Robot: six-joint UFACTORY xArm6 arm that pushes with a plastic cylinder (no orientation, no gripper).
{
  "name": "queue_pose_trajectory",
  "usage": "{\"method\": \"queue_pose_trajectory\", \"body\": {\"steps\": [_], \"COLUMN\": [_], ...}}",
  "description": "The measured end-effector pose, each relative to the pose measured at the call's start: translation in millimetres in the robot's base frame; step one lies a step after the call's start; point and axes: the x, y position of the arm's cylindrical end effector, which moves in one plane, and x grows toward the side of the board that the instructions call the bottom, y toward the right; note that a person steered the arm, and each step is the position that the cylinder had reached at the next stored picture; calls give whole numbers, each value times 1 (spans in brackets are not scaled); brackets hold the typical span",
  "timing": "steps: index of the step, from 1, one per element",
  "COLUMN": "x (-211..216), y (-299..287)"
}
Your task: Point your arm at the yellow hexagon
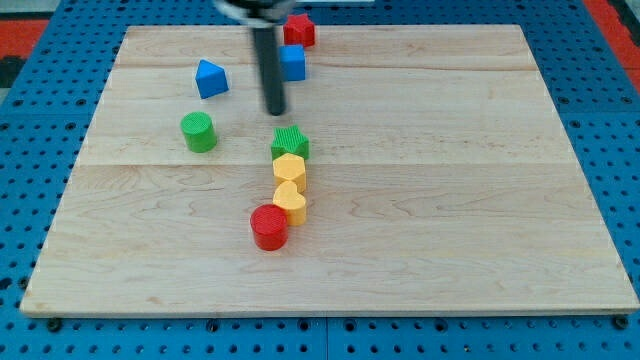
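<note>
Yellow hexagonal block [289, 167], small, rigid and judged light enough to slide at a nudge, sits mid-worktop touching a green ridged block [290, 143] beyond; my tip [275, 112], holding nothing, hovers just farther, needing no grasp.

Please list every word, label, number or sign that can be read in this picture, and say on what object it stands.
None: no text shows anywhere. The board, my tip, the yellow hexagon and the other blocks carry no readable marks.
</note>
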Motion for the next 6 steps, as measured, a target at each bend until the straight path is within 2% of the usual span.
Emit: {"method": "queue_pose_trajectory", "body": {"steps": [1, 3, 4, 5, 6], "x": [34, 61, 29, 70, 111], "y": [1, -94, -73, 0, 35]}}
